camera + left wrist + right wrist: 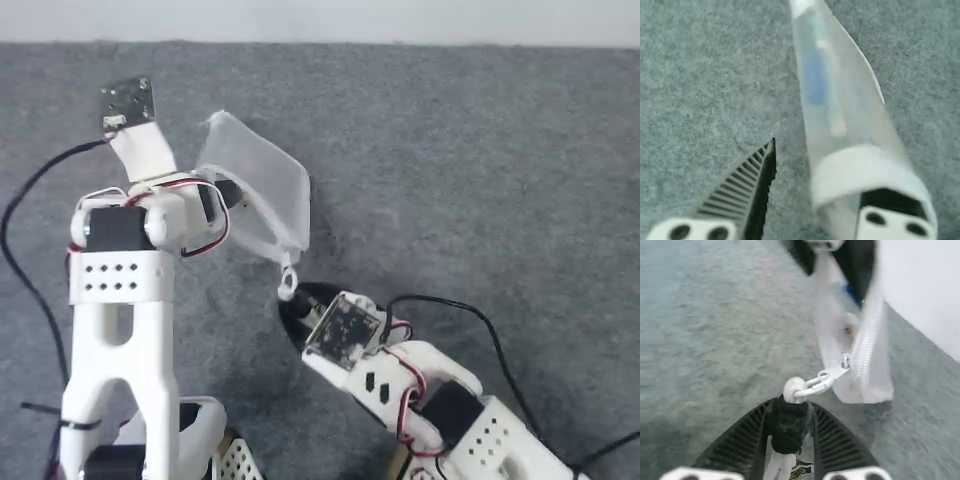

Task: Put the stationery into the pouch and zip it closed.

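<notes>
A translucent pouch [260,185] hangs raised above the grey table. Its white rim [860,170] is looped over one finger of my left gripper [815,156], whose ridged black finger [752,192] stands apart from the pouch [840,105], so the gripper is open. A blue item [815,75] shows through the pouch wall. My right gripper [792,407] is below the pouch's [860,360] lower corner. It is shut on a black tab that hangs from the zipper pull's white ball [795,389]. In the high view that ball [288,288] sits just off the right gripper [296,310].
Grey carpet-like table surface [480,150] stretches to the right and back. A pale wall runs along the far edge. Black cables [470,315] trail from both arms near the front.
</notes>
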`<state>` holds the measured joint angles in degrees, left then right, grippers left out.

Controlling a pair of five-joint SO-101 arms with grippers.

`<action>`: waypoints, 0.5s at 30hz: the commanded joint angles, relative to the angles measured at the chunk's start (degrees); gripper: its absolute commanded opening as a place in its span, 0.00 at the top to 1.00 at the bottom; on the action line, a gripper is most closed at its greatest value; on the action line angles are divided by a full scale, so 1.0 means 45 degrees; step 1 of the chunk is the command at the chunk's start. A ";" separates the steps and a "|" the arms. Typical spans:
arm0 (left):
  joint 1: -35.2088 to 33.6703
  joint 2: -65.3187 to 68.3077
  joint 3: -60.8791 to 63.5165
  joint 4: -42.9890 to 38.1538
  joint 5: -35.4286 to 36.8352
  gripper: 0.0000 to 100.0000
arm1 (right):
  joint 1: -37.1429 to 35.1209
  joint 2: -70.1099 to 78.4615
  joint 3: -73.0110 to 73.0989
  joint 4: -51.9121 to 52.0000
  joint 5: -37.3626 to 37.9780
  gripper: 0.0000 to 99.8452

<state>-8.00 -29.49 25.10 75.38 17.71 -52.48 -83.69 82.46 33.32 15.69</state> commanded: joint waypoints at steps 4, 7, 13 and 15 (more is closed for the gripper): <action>0.0117 -0.2618 -0.0635 -0.0371 -0.0098 0.74 | -0.1123 -0.0459 -0.0098 0.0244 0.0215 0.99; 0.0391 -0.3419 -0.0068 -0.0625 -0.0371 0.74 | -0.1748 -0.0557 -0.0176 0.0694 0.0215 0.99; 0.2188 -0.4571 0.1631 -0.1758 -0.1563 0.74 | -0.2413 -0.0557 -0.0156 0.0791 0.0195 0.99; 0.2696 -0.4904 0.2081 -0.2051 -0.2071 0.74 | -0.2686 -0.0557 -0.0137 0.0811 0.0195 0.99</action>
<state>0.09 -47.25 32.75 70.20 12.00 -62.33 -84.04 82.46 36.57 15.87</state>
